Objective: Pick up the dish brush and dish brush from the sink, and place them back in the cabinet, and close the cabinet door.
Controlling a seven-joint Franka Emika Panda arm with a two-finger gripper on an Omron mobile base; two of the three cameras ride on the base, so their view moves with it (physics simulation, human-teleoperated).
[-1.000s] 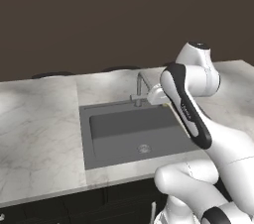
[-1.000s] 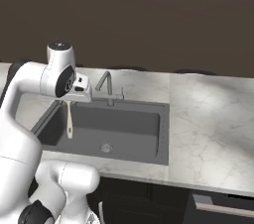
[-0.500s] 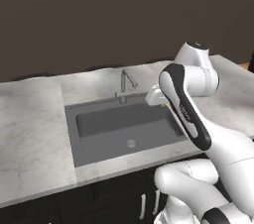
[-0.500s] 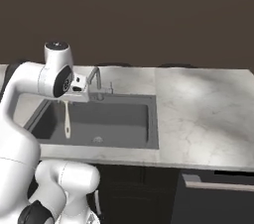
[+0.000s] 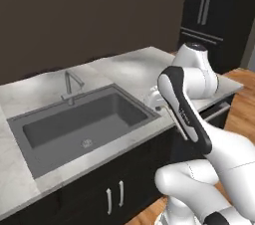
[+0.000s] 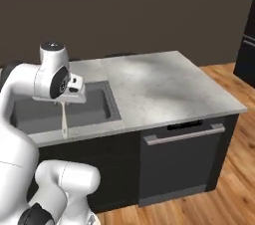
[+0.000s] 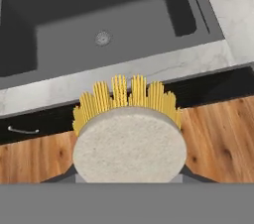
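Note:
My gripper (image 6: 70,99) is shut on a dish brush (image 7: 130,151) with a pale cream round head and yellow bristles. In the hand view the head sits close to the camera and hides my fingertips. From the right base view, the brush's thin pale handle (image 6: 63,122) hangs straight down below the hand, over the front rim of the sink (image 6: 35,114). The sink (image 7: 99,15) is a dark grey basin with a round drain (image 7: 102,37), and its floor looks bare. The cabinet and the cabinet door are in view.
A slim grey faucet (image 5: 70,86) stands behind the sink. The marble counter (image 6: 159,82) stretches right, above a dark dishwasher front (image 6: 182,159). Wooden floor (image 6: 229,189) lies beyond. A tall black unit with silver bar handles (image 5: 204,9) stands at the far right.
Both base views have swung, so the base has moved: the sink has slid left and the counter's right end and floor have come into sight. The brush stays held.

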